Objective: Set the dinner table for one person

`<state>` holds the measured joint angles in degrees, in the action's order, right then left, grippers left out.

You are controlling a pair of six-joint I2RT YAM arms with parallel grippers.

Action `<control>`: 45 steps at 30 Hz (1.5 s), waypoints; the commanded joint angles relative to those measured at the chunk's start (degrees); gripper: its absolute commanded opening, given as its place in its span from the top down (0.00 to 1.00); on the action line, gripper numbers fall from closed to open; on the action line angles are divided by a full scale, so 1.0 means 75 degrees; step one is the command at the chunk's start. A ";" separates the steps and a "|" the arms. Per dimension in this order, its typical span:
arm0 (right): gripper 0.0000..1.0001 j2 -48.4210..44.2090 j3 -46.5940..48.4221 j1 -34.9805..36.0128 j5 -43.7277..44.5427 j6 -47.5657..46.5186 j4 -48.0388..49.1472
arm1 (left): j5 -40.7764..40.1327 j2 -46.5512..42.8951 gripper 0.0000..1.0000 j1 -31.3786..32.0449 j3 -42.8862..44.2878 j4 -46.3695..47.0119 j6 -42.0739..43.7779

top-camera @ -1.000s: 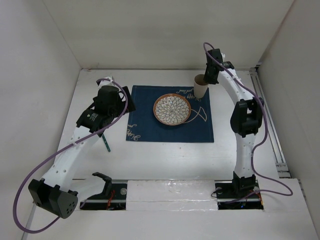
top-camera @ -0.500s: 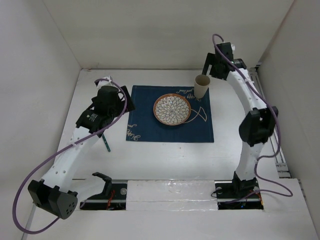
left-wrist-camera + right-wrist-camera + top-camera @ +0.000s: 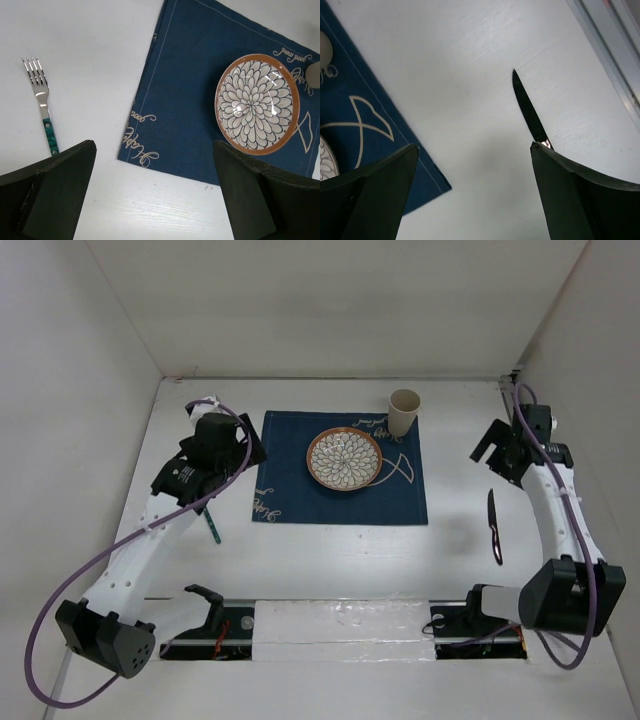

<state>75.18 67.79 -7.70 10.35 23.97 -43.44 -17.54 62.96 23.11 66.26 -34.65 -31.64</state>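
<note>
Desk (image 3: 330, 560) fills the top view. Blue mat (image 3: 300, 490) mid-desk carries plate (image 3: 344, 459), with cup (image 3: 404, 412) at its far corner. Left fingers (image 3: 50, 195) and right fingers (image 3: 370, 195) are both wide apart, empty, touching nothing. Knife (image 3: 493, 525) is whole only from above; right wrist gets just the blade. Fork (image 3: 42, 107) tines show only on left wrist.

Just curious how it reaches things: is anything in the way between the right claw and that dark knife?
Nothing visible. The knife lies alone on the dinner table, right of the blue mat, and the right gripper hangs open above it.
</note>
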 commanded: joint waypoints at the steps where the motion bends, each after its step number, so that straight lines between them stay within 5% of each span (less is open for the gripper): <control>1: 0.00 -0.0905 -0.0387 -0.0039 -0.0186 0.0027 -0.0112 | -0.0427 -0.0565 0.00 -0.0023 -0.0034 -0.0055 -0.0200; 10: 0.00 -0.0496 -0.2112 -0.1234 -0.0479 0.0834 -0.0009 | -0.0099 -0.0706 0.00 -0.0023 -0.0034 -0.0055 -0.0036; 14: 0.00 -0.0496 -0.2113 -0.1305 -0.0537 0.0906 -0.0009 | -0.0099 -0.0871 0.00 -0.0023 -0.0034 0.0015 -0.0036; 25: 0.00 0.2289 -0.1867 -0.1527 -0.0351 0.0531 0.0050 | -0.0462 -0.1023 0.00 -0.0023 0.0037 -0.0055 0.0035; 33: 0.07 0.2538 -0.1867 -0.1527 -0.0699 0.0262 0.0144 | -0.0475 -0.1094 0.00 -0.0023 -0.0034 -0.0055 0.0105; 45: 0.12 0.2551 -0.2312 0.0184 -0.0360 0.1105 -0.0126 | -0.0333 -0.1094 0.00 -0.0023 -0.0034 0.0015 0.0175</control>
<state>92.99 53.63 -7.22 5.15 29.43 -43.88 -20.05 55.72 23.09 66.08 -35.40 -31.27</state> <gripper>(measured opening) 0.882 0.997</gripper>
